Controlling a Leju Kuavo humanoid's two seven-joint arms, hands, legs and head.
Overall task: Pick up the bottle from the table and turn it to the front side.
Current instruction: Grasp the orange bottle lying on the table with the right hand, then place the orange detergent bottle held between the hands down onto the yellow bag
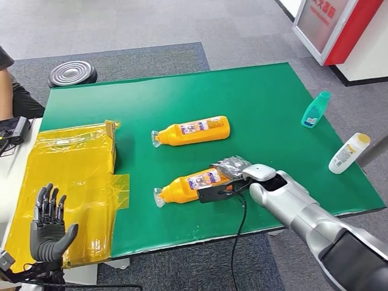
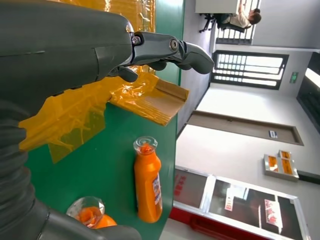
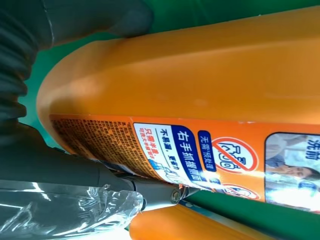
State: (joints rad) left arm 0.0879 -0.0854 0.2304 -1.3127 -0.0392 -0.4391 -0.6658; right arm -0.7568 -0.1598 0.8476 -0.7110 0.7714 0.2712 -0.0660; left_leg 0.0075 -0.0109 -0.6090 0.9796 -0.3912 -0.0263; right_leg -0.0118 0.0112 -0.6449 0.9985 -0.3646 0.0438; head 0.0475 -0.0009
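Item: orange plastic bottle with clear cap and printed label (image 1: 192, 186), the nearer of two alike, lying flat on the green worktop (image 1: 265, 103) close to its front edge. Long axis runs roughly across the worktop, cap end toward the robot's left, base end toward its right. Label side currently faces up and a little toward the robot.

Right hand (image 1: 228, 176): at the bottle's base end, reached in from the right along the bottle's own length. From the right wrist the orange body sits hard against the palm, with a thick grey thumb (image 3: 124, 17) on one side and a darker finger (image 3: 151, 192) along the other, so it appears to be closing around the base; whether the grip is firm cannot be told.

Left hand (image 1: 48, 227): raised, fingers spread, holding nothing, over the yellow plastic wrapping (image 1: 73, 163), well apart from the bottle.

Second orange bottle (image 1: 194, 131): farther back, parallel, untouched.

Judgement: the right hand is plainly the nearer one; the lift and turn would be about the long axis.
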